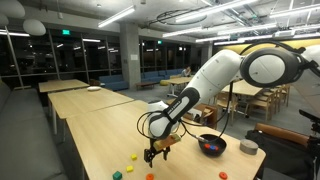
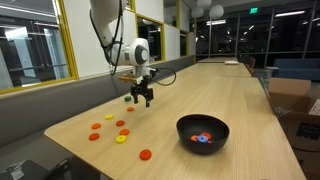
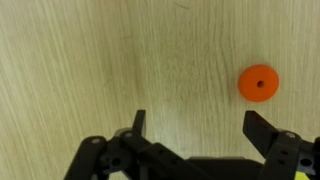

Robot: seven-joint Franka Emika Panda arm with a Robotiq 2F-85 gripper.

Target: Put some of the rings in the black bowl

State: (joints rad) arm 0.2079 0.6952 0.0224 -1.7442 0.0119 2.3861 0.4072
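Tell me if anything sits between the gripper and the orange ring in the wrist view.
Nothing visible does. The gripper hangs open above the table, and the orange ring lies ahead of one fingertip with only bare wood between them.

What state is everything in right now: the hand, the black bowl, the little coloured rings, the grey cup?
Hand: open, empty, over the table.
Black bowl: upright, a few rings inside.
Orange ring: flat on the table, outside the hand.
Other rings: scattered on the table, outside the bowl.
Grey cup: upright near the bowl; contents not visible.
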